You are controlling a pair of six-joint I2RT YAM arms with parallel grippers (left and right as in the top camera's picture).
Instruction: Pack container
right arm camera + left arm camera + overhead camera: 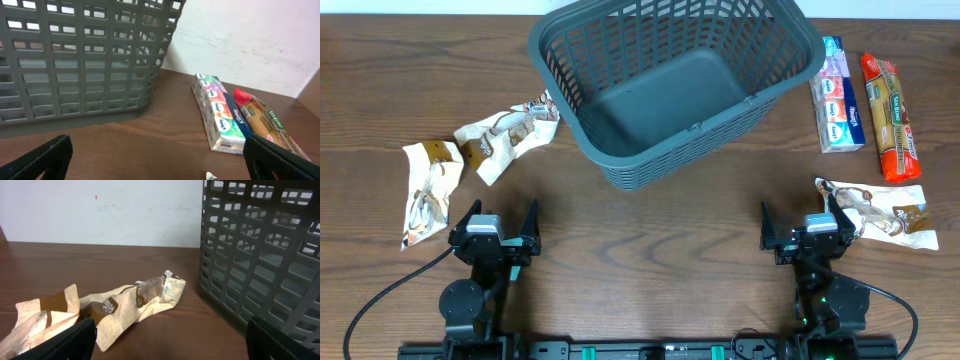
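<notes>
Opening step: nothing packed yet. Basket [650,165] empty on the counter [720,235], ahead of and between both grippers. Left gripper [501,214] spread apart, holding nothing; right gripper [802,216] wide apart, equally bare. Next, likely: reach straight ahead of the left gripper for the crumpled brown packet [505,135], clamp, lift over the rim. Only from overhead: the basket's bare bottom. Only from the left wrist: that packet's creased folds, close up.
</notes>
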